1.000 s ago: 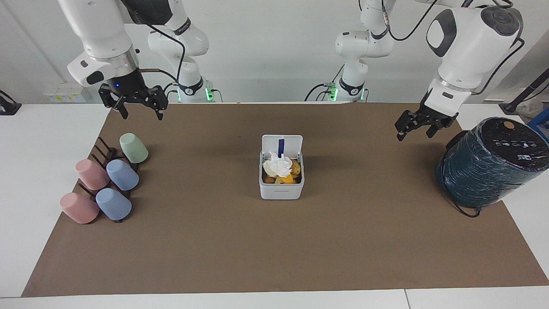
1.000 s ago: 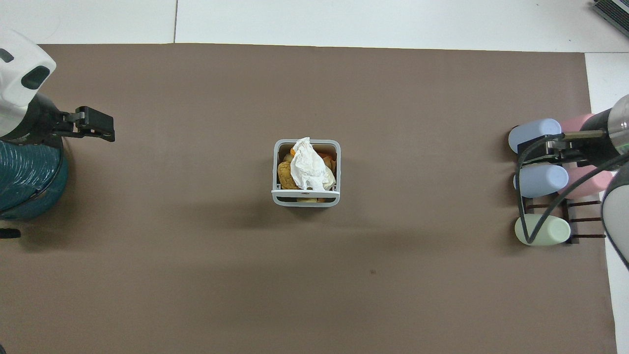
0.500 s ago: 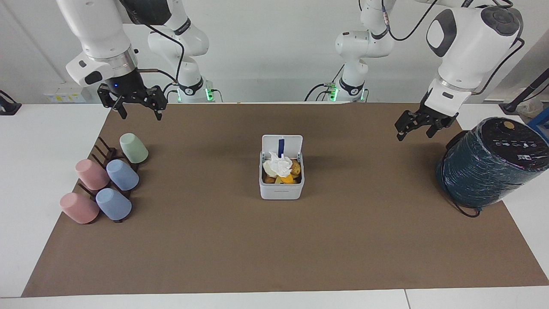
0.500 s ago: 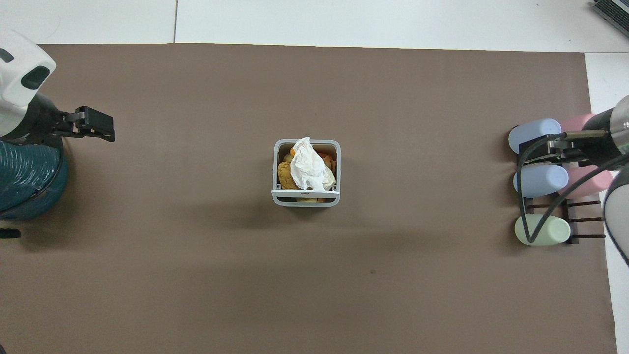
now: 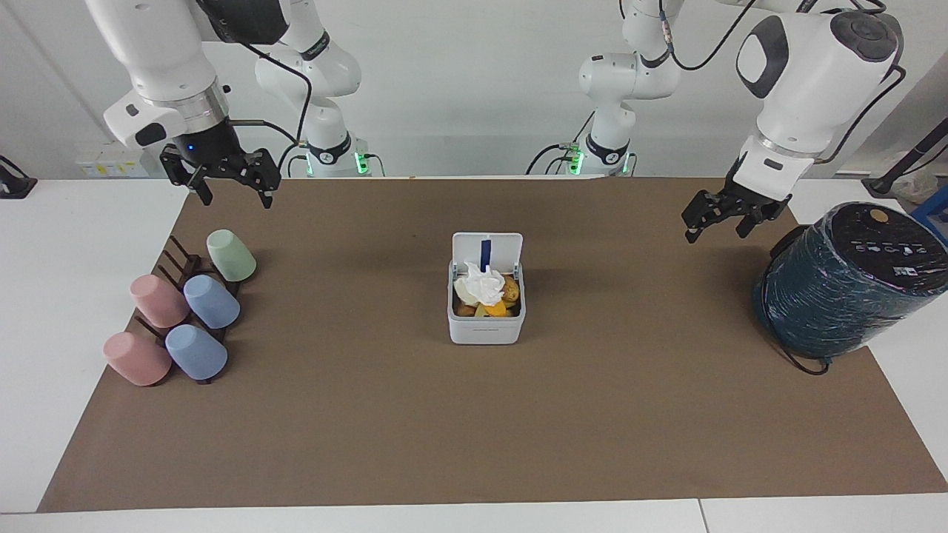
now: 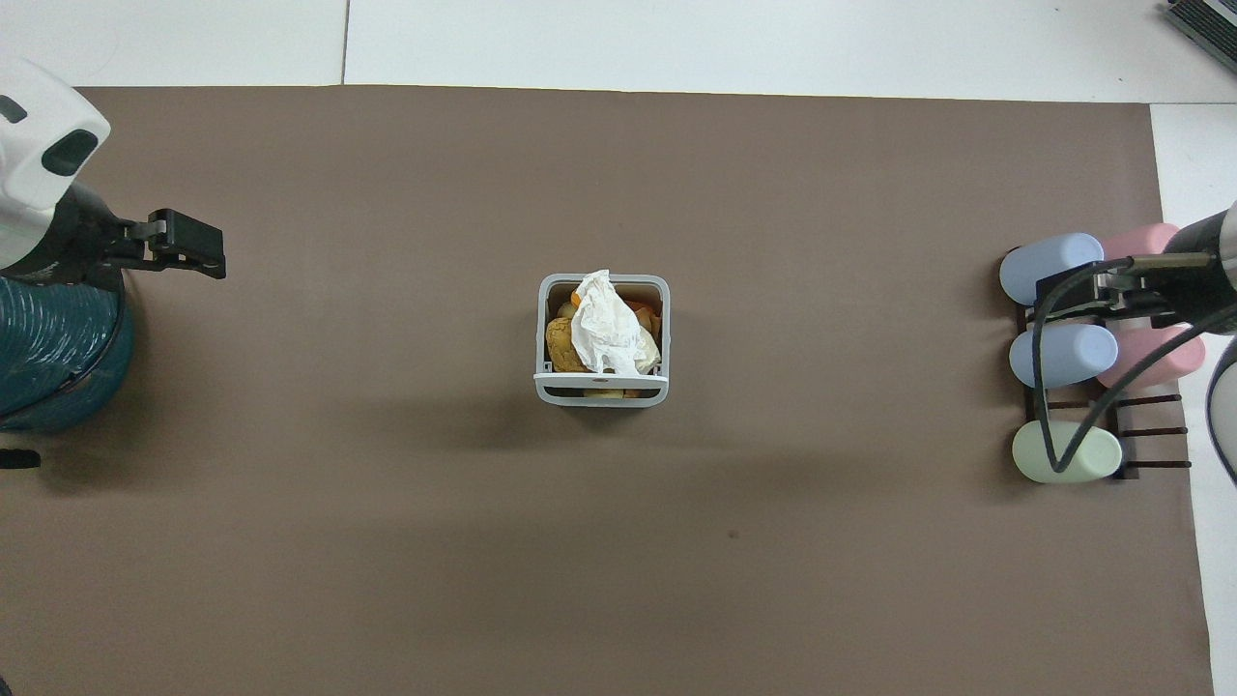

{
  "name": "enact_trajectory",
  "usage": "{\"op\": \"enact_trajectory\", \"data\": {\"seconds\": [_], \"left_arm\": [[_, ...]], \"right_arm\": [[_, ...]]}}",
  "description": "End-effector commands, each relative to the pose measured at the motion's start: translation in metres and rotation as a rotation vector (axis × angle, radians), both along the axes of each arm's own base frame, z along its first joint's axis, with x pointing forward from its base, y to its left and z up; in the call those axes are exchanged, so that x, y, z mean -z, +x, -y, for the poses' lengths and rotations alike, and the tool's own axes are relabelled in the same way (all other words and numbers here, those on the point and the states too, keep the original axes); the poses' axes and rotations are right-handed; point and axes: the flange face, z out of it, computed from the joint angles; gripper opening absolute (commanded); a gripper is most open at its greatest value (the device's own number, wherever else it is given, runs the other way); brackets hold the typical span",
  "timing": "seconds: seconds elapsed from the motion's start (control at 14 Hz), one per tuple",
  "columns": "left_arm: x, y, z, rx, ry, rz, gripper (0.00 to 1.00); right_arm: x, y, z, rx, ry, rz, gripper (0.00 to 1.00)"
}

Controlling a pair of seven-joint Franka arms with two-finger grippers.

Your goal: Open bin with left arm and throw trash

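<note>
Left gripper (image 5: 717,220): empty, fingers spread apart and pointing down. It hangs in the air over the brown mat (image 5: 637,414) toward the left arm's end of the table, just beside the dark teal wrapped cylinder (image 5: 844,285) and clear of it. In the overhead view the same gripper (image 6: 198,253) juts out sideways past the cylinder (image 6: 53,358).

Right gripper (image 5: 231,186): empty, fingers spread wide and pointing down. It hangs over the mat's corner at the right arm's end of the table, above the cup rack. In the overhead view its dark wrist and fingers and a looping black cable show over the cups.

Bin (image 5: 486,326): small white square box, standing at the middle of the mat, well apart from both grippers. Lid (image 5: 486,250) raised upright on the side nearer the robots, with a blue strip on its inner face. In the overhead view the bin (image 6: 546,319) shows its open top.

Trash, all inside the bin: crumpled white tissue (image 5: 481,284) on top, standing above the rim; tan-brown lump (image 6: 560,345) beside it; orange piece (image 5: 495,308) under the tissue's edge.

Cups: two pink (image 5: 158,300) (image 5: 136,358), two blue (image 5: 211,301) (image 5: 195,352), one pale green (image 5: 230,255), lying tilted on a dark rack (image 5: 180,260) at the right arm's end.
</note>
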Motion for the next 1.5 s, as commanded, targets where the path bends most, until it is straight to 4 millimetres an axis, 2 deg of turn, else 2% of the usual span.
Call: {"op": "enact_trajectory", "data": {"seconds": [0.0, 0.36, 1.43], "left_arm": [[-0.0012, -0.01, -0.0051, 0.006, 0.019, 0.003, 1.0], [-0.0012, -0.01, -0.0051, 0.006, 0.019, 0.003, 1.0], [-0.0012, -0.0101, -0.0042, 0.008, 0.019, 0.003, 1.0]], "right_arm": [[-0.0008, -0.006, 0.0018, -0.031, 0.005, 0.01, 1.0], [0.003, -0.009, -0.0008, -0.02, 0.061, -0.021, 1.0], [0.0019, -0.0092, -0.0025, -0.024, 0.061, -0.016, 1.0]]}}
